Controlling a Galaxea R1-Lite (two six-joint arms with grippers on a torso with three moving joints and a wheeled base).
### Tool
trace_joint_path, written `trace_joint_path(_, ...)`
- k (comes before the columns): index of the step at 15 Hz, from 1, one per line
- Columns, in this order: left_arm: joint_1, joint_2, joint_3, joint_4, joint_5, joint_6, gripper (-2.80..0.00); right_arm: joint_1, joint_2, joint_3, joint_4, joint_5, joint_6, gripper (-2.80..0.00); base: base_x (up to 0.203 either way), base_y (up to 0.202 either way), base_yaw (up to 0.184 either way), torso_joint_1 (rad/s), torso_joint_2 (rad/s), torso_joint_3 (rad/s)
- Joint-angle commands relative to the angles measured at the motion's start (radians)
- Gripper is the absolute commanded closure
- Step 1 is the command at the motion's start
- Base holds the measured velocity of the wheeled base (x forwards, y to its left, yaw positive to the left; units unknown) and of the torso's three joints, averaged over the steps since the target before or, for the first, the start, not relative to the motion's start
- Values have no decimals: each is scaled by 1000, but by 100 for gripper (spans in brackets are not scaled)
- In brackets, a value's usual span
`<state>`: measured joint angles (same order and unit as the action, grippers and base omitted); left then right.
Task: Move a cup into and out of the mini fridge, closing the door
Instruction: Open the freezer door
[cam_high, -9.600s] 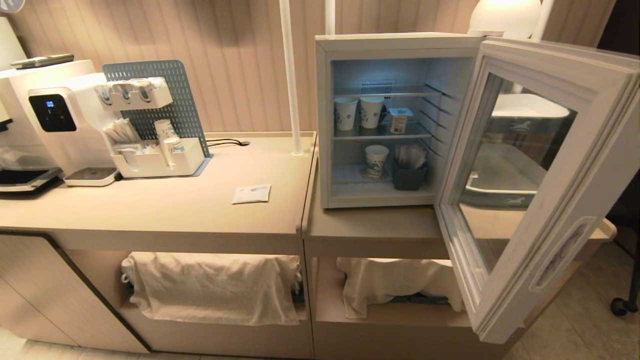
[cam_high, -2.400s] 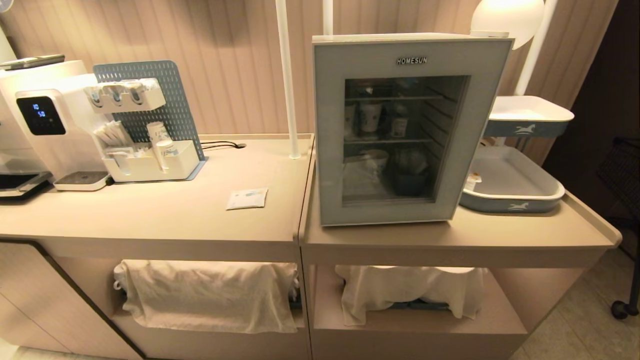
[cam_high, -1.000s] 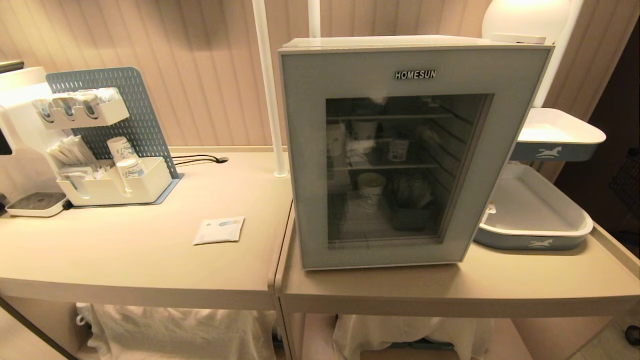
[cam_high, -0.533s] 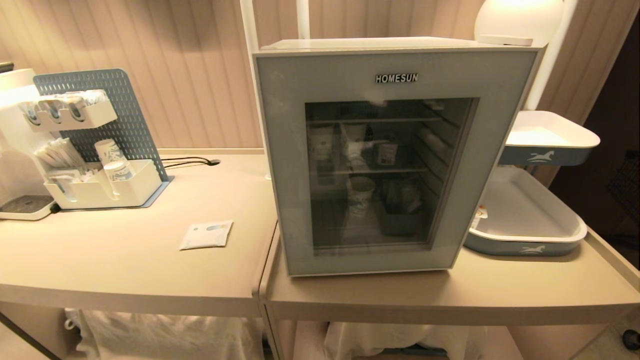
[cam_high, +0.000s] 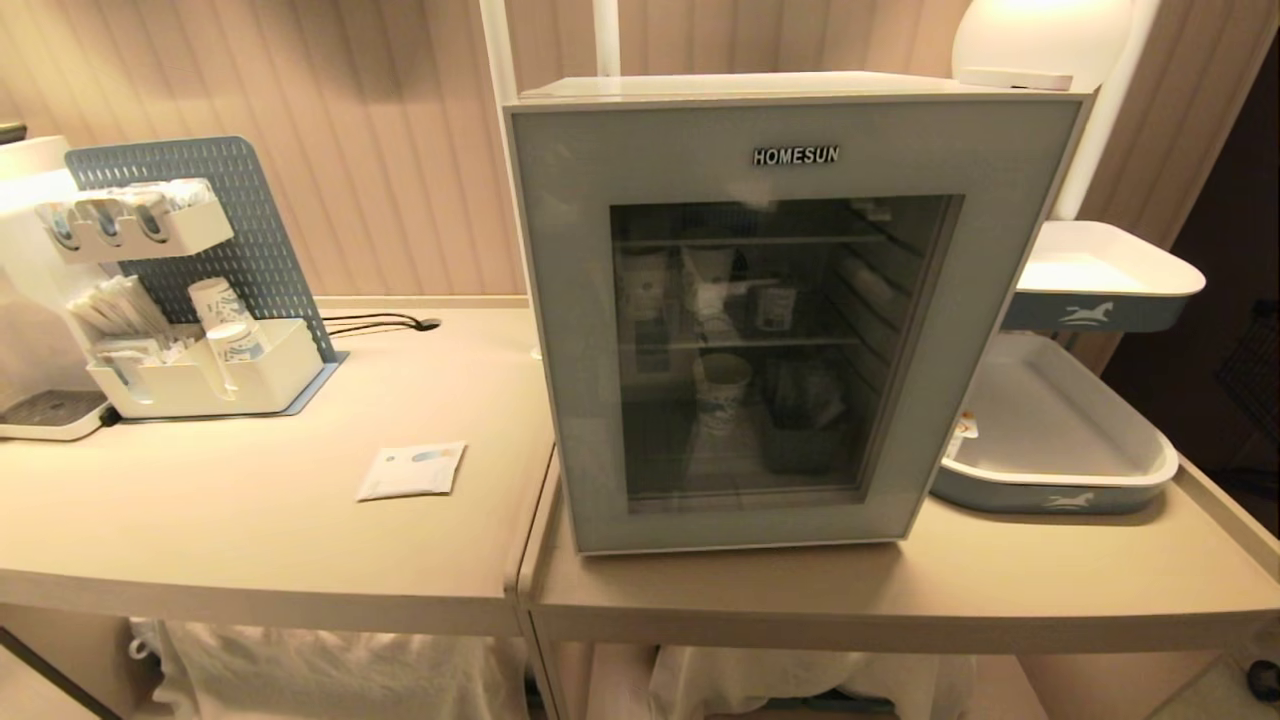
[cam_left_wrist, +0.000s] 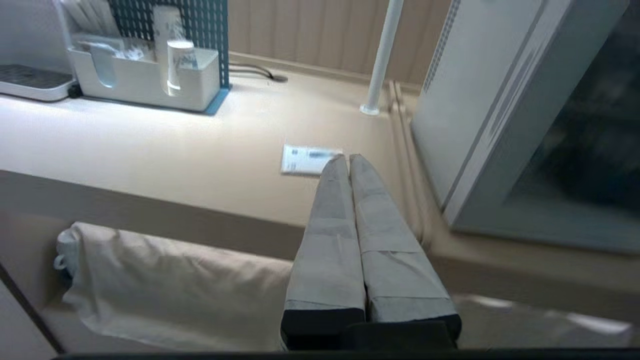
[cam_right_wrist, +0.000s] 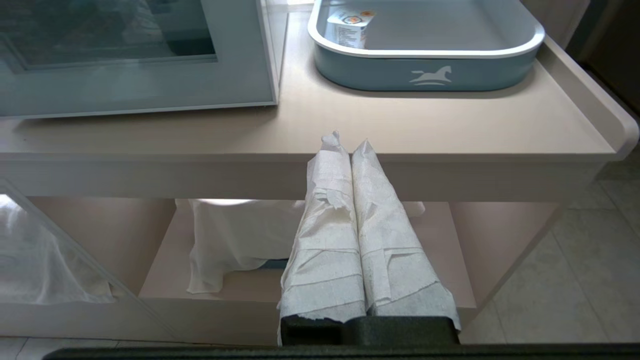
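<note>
Left gripper (cam_left_wrist: 348, 159): jaws pressed flat together, padded fingers touching along their length, nothing held. It hangs out in front of the tabletop (cam_high: 250, 540) edge, tips aimed over a small white packet (cam_left_wrist: 306, 159) lying on the surface. From these jaws the mini fridge (cam_left_wrist: 480, 110) lies off to the robot's right and farther in; its near left front corner is the closest part.

Right gripper (cam_right_wrist: 344, 145): jaws likewise closed tight, tissue-wrapped fingers together, empty. Sits low before the tabletop edge, in front of the gap between the fridge's right side and a blue tray (cam_right_wrist: 430, 75) holding a small carton (cam_right_wrist: 347, 27).

The door (cam_high: 790, 320) is fully shut, flat face toward the robot, long axis upright. Through the dark glass: a cup (cam_high: 722, 385) on the lower shelf, two more cups dimly on the shelf above. No handle or hinges show on the front.

Judgement: the coming move leaves the door shut; its left vertical edge is the one that swings free. The left gripper is near the door's left edge, the right gripper near its right edge; the left edge opens, so the left arm is the nearer. Either pair of jaws would have to part first to hook the edge.

Neither arm shows in the head view.
</note>
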<state>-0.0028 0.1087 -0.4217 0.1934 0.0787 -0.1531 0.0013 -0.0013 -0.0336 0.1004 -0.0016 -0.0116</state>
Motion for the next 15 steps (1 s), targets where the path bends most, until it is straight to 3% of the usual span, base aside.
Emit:
trace_joint_path(1, -10, 194, -218, 94, 10, -50, 0, 0, 1, 0, 1, 0, -1, 0, 0, 0, 0, 0, 0, 0)
trace_joint_path(2, -26, 314, -305, 137, 15, -77, 0, 0, 1, 0, 1, 0, -1, 0, 0, 0, 0, 0, 0, 0)
trace_joint_path(4, -64, 560, -369, 147, 7, -111, 0, 0, 1, 0, 1, 0, -1, 0, 0, 0, 0, 0, 0, 0)
trace_joint_path(6, -74, 816, -383, 57, -40, -120, 0, 0, 1, 0, 1, 0, -1, 0, 0, 0, 0, 0, 0, 0)
trace_joint_path(8, -47, 1062, -395, -86, -149, -114, 0, 0, 1, 0, 1, 0, -1, 0, 0, 0, 0, 0, 0, 0)
trace_joint_path(9, -22, 1168, -399, -161, -255, -101, 0, 0, 1, 0, 1, 0, -1, 0, 0, 0, 0, 0, 0, 0)
trace_joint_path(10, 8, 1252, -401, -229, -425, -70, -280, 0, 1, 0, 1, 0, -1, 0, 0, 0, 0, 0, 0, 0)
trace_joint_path(12, 71, 1344, -403, -317, -776, 8, -280, 0, 1, 0, 1, 0, -1, 0, 0, 0, 0, 0, 0, 0)
trace_joint_path(13, 93, 1390, -403, -354, -920, 45, -280, 0, 2, 0, 1, 0, -1, 0, 0, 0, 0, 0, 0, 0)
trace_joint_path(15, 118, 1492, -392, -483, -1116, 121, -280, 0, 3, 0, 1, 0, -1, 0, 0, 0, 0, 0, 0, 0)
